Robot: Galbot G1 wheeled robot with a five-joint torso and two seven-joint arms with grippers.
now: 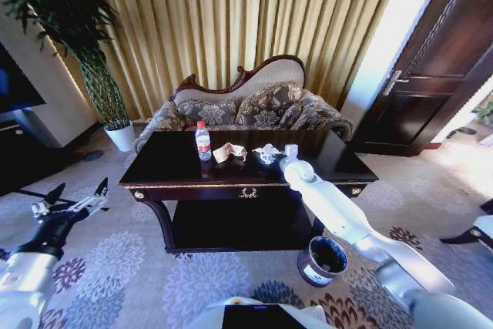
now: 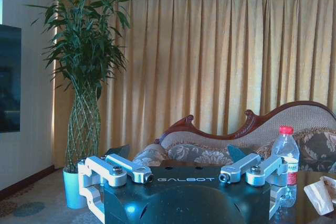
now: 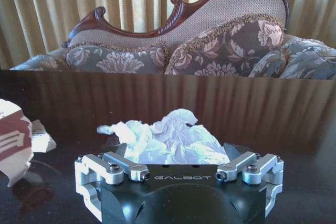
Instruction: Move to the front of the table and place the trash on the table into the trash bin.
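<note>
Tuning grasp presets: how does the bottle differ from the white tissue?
The bottle stands upright, rigid and clear with a red cap; the white tissue lies low, crumpled and opaque. The right gripper is open at the tissue; the bottle stands apart, untouched. Both rest on the table.

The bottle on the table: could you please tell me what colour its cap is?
The bottle has a red cap; it shows best in the left wrist view.

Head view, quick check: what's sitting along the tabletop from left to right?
Bottle → tan paper wad → white tissue, with the right gripper open at the tissue.
</note>
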